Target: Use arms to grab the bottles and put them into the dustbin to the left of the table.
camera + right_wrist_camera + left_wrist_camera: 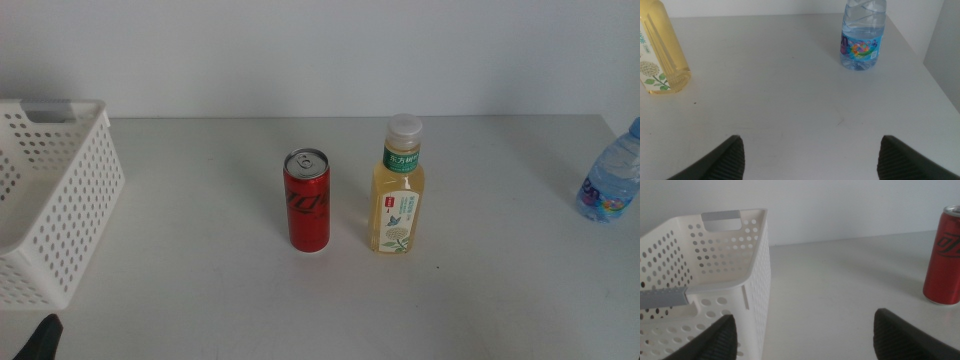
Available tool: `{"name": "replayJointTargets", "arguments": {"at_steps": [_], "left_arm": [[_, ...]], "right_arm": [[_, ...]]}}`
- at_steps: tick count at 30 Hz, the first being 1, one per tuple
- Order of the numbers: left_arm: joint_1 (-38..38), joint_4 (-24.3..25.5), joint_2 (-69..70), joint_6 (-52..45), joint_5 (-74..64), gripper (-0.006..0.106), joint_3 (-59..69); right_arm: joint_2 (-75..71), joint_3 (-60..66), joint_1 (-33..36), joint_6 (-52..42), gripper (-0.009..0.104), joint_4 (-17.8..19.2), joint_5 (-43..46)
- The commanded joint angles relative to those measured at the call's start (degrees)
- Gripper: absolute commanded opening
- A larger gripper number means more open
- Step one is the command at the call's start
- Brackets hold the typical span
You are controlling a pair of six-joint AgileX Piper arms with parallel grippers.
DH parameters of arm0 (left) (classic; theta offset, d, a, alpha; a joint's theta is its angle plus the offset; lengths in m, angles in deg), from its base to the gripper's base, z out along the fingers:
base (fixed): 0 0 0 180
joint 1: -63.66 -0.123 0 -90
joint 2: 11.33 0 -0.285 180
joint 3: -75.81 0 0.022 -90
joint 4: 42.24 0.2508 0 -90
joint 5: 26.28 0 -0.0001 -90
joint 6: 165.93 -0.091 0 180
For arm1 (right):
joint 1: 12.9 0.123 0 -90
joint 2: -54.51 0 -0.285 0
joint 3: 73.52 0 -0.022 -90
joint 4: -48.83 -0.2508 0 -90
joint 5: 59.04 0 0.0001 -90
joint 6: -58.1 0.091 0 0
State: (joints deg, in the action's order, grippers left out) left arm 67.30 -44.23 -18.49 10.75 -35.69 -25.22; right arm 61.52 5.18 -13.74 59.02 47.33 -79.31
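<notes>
A slim red can [308, 201] stands upright mid-table, with a yellow tea bottle [398, 186] close on its right. A clear water bottle [611, 176] stands at the right edge of the middle view. The white perforated dustbin [52, 190] sits at the left. My left gripper [805, 335] is open near the table's front left, only a dark tip [40, 340] showing in the middle view; it faces the dustbin [715, 275] and the can [943, 255]. My right gripper [810, 157] is open and holds nothing, with the tea bottle [660, 47] and the water bottle [862, 32] beyond it.
The pale tabletop [220, 290] runs back to a white wall. Its right edge [935, 85] drops off just past the water bottle. The dustbin's grey handle slot [721, 219] faces the left wrist camera.
</notes>
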Motion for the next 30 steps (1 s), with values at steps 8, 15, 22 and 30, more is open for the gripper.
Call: {"name": "replayJointTargets", "arguments": {"at_steps": [8,15,22,30], "left_arm": [[9.11,-0.23,-10.0,0.45,17.8,0.093,-0.04],[19.78,-0.23,-28.27,0.45,30.03,0.093,-0.04],[25.81,-0.23,-49.48,0.45,52.53,0.093,-0.04],[25.93,3.36,-69.59,0.87,77.36,0.093,0.06]], "right_arm": [[-1.24,-0.36,-0.28,-0.49,0.068,0.75,3.47],[-1.24,-0.36,-0.28,-0.49,0.068,0.75,3.47],[-1.24,-0.36,-0.28,-0.49,0.068,0.75,3.47],[-1.24,-0.36,-0.28,-0.49,0.068,0.75,3.47]]}}
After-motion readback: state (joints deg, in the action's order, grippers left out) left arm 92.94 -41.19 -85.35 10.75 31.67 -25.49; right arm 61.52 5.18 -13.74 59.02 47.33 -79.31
